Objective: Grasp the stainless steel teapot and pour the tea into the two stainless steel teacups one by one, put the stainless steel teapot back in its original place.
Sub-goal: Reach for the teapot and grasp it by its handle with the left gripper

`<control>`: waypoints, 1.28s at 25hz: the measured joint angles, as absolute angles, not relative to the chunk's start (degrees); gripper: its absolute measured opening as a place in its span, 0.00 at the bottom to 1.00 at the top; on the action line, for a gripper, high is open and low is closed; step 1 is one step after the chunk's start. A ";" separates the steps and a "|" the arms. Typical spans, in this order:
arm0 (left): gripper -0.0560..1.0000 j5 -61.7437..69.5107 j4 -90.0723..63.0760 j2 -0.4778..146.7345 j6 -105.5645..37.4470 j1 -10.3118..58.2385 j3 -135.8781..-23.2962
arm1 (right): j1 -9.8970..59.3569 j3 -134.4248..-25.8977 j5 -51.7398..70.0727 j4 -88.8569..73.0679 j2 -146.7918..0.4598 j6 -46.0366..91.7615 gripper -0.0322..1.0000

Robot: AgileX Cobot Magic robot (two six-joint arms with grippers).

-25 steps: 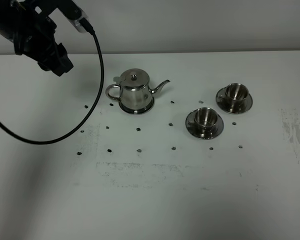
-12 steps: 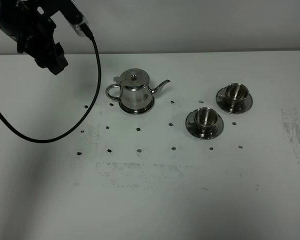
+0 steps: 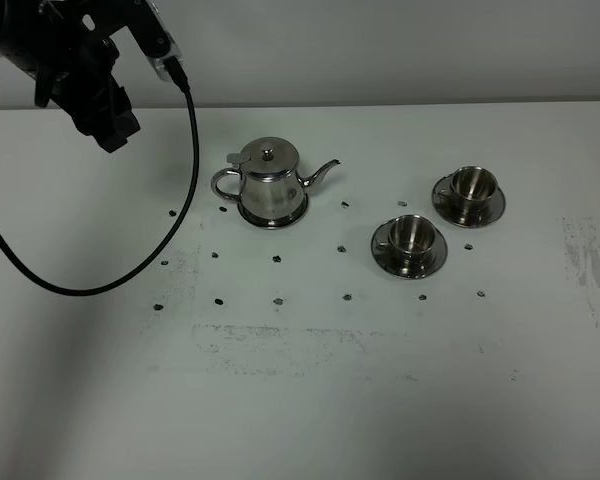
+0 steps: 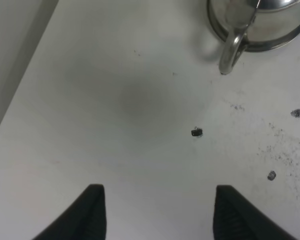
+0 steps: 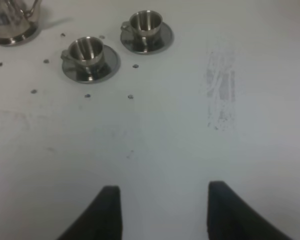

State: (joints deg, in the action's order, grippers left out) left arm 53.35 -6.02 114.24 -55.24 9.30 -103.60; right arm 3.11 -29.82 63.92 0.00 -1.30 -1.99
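Observation:
The stainless steel teapot [image 3: 270,182] stands upright on its round steel base [image 3: 292,215], the original place, left of the table's middle, spout pointing right. The two stainless steel teacups [image 3: 412,234] [image 3: 473,183] sit on their saucers to its right. My left gripper [image 3: 108,128] hangs open and empty at the far left, well apart from the teapot's loop handle [image 4: 230,50]. In the left wrist view its fingers [image 4: 92,215] stand wide apart over bare table. My right gripper [image 5: 162,215] is open and empty, short of the cups [image 5: 86,50] [image 5: 145,22].
A black cable [image 3: 185,190] loops from the left arm down over the table's left side. Small dark marks [image 3: 277,259] dot the white table around the teapot and cups. A scuffed patch [image 3: 585,260] lies at the right.
The left arm has barely moved. Teapot and cups have not moved.

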 joint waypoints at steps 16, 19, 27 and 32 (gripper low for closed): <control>0.51 53.66 -10.03 114.24 -58.66 11.09 -103.78 | 3.11 -29.82 63.92 0.00 -1.30 -1.99 0.43; 0.51 53.27 -10.22 114.35 -61.76 11.09 -103.99 | 3.11 -29.82 63.92 0.00 -1.30 -1.99 0.43; 0.50 58.47 -8.94 121.98 -65.26 11.18 -114.97 | 3.11 -29.82 63.92 0.00 -1.30 -1.93 0.43; 0.49 61.14 -8.13 127.16 -69.94 13.41 -121.70 | 3.11 -29.82 63.92 0.00 -1.30 -1.93 0.43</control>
